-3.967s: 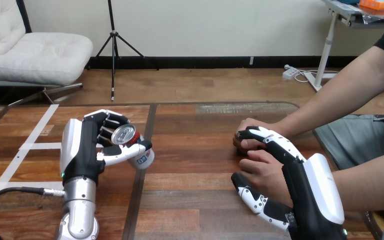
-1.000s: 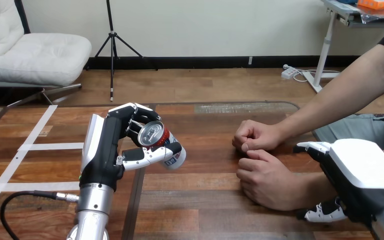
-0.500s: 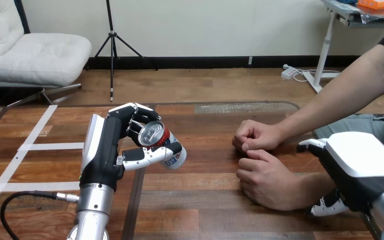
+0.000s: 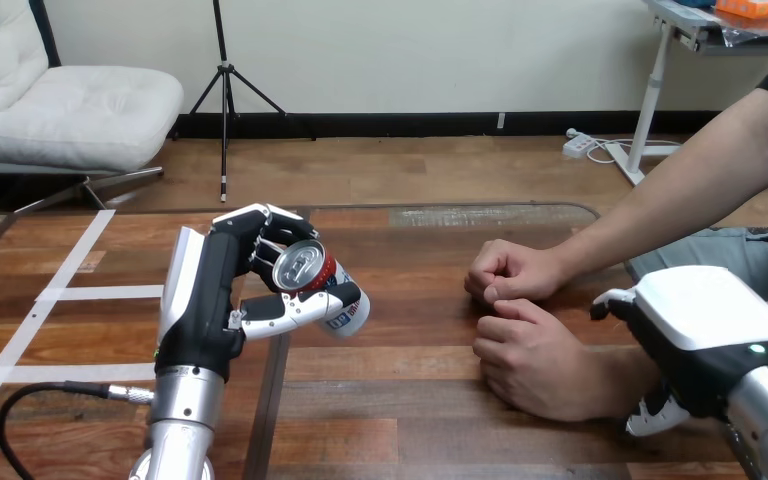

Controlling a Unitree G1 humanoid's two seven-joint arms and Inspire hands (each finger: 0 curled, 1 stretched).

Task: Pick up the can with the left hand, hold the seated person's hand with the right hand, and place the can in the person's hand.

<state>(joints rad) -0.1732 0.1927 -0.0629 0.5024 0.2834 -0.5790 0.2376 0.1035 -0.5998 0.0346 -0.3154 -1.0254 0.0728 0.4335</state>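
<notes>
My left hand (image 4: pixel 203 305) is shut on a silver and red can (image 4: pixel 312 283) and holds it tilted above the table, left of centre, its top facing me. The person's two hands rest on the table at centre right: a far fist (image 4: pixel 508 272) and a near, loosely curled hand (image 4: pixel 532 362). The can is well left of them and apart from both. My right hand (image 4: pixel 705 330) lies back-up over the forearm of the near hand, just behind its wrist. Its fingers there are open.
White tape strips (image 4: pixel 72 293) mark the wooden table (image 4: pixel 400 420) at the left. A black cable (image 4: pixel 30 398) loops by my left forearm. Bare table lies between the can and the person's hands.
Since four seconds ago my left hand has raised the can and carried it right. My right hand has drawn back from the person's hand to the forearm, and over the last second it crept slightly.
</notes>
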